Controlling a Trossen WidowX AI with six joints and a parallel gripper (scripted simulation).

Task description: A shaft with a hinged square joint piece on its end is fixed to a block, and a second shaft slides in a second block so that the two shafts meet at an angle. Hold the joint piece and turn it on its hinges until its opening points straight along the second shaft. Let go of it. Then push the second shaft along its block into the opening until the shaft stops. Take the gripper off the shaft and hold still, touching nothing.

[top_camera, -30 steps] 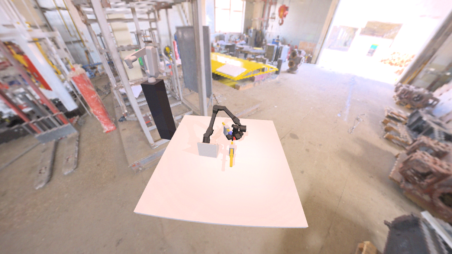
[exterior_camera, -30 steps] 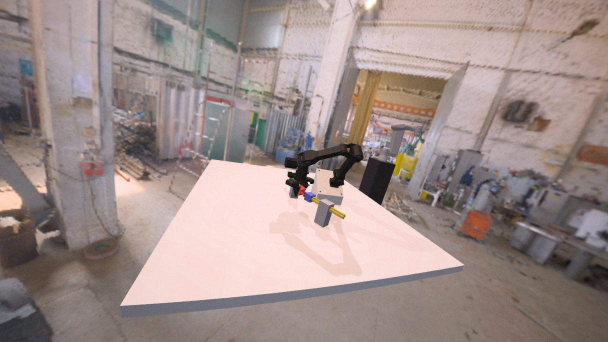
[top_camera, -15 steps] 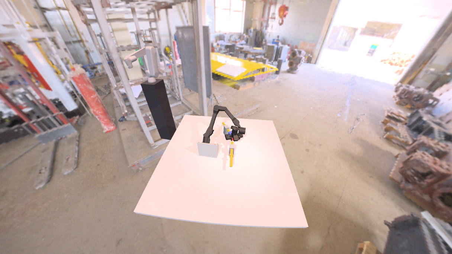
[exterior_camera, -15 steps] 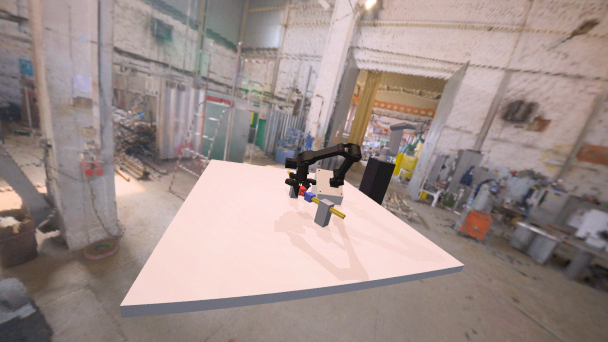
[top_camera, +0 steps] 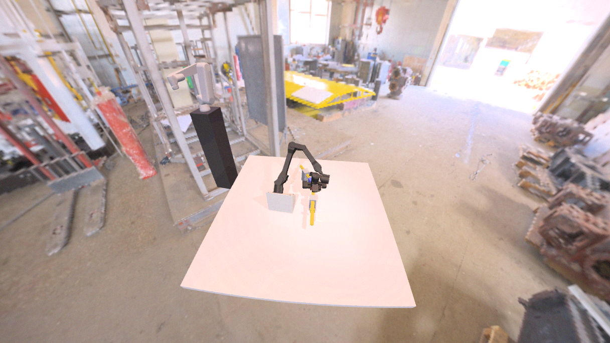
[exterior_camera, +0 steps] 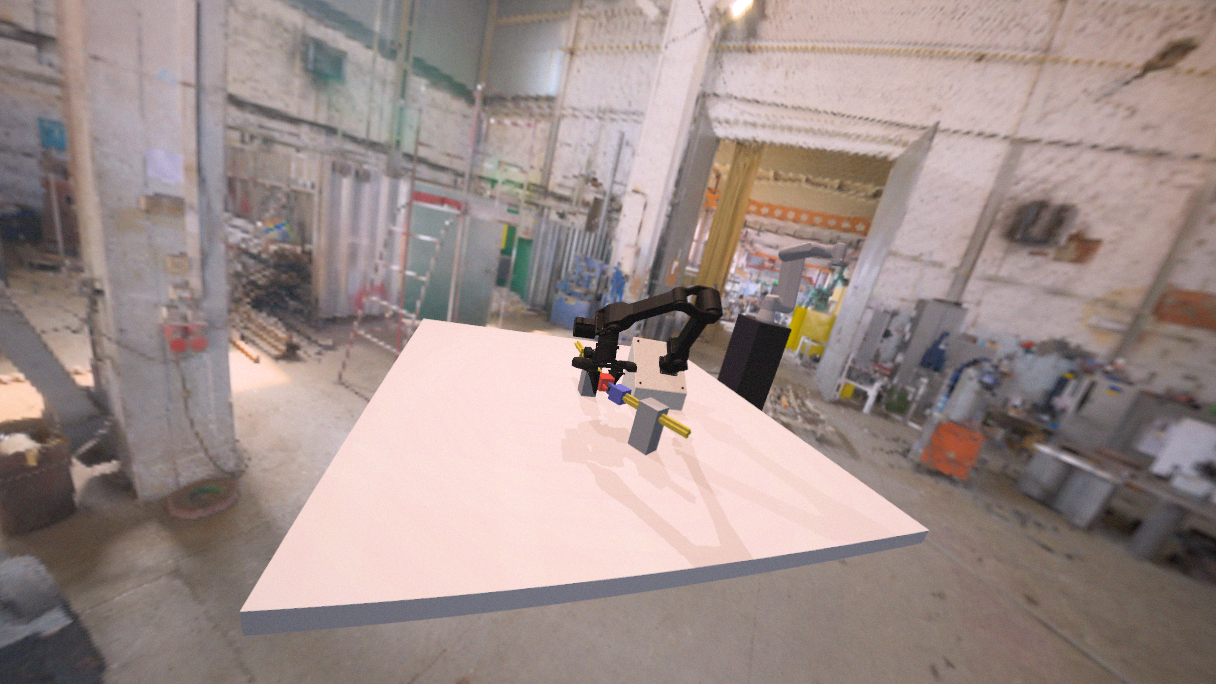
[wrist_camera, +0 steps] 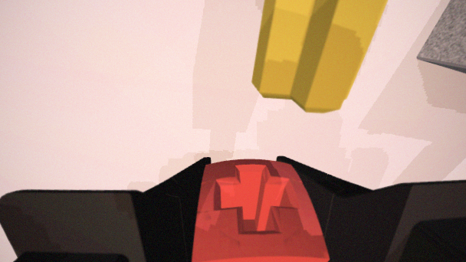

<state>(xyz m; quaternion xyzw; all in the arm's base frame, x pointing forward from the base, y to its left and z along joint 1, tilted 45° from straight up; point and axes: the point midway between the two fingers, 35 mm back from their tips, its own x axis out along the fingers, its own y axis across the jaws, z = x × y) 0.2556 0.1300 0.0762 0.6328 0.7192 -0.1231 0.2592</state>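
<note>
My gripper [top_camera: 315, 189] [exterior_camera: 605, 369] [wrist_camera: 243, 163] is shut on the red joint piece [exterior_camera: 606, 381] [wrist_camera: 260, 247], which shows a cross-shaped opening in the wrist view. The blue hinge part [top_camera: 309, 179] [exterior_camera: 618, 393] joins it to the first yellow shaft [top_camera: 302, 167] [exterior_camera: 676, 423], held in a grey block [exterior_camera: 647, 432]. The second yellow shaft [top_camera: 312, 217] [exterior_camera: 579, 347] [wrist_camera: 291, 50] runs through its own grey block [top_camera: 312, 198] [exterior_camera: 586, 386]. In the wrist view its cross-shaped end is apart from the piece, beyond it and somewhat right, slanting slightly. The fingers hide the red piece in the top view.
The arm's grey base plate [top_camera: 280, 202] [exterior_camera: 656, 365] [wrist_camera: 450, 42] stands beside the two shafts. All stand on the pale table [top_camera: 298, 264] [exterior_camera: 442, 510]. A second, pale arm [top_camera: 204, 82] [exterior_camera: 790, 280] is on a black pedestal [top_camera: 213, 147] [exterior_camera: 752, 357] beyond the table edge.
</note>
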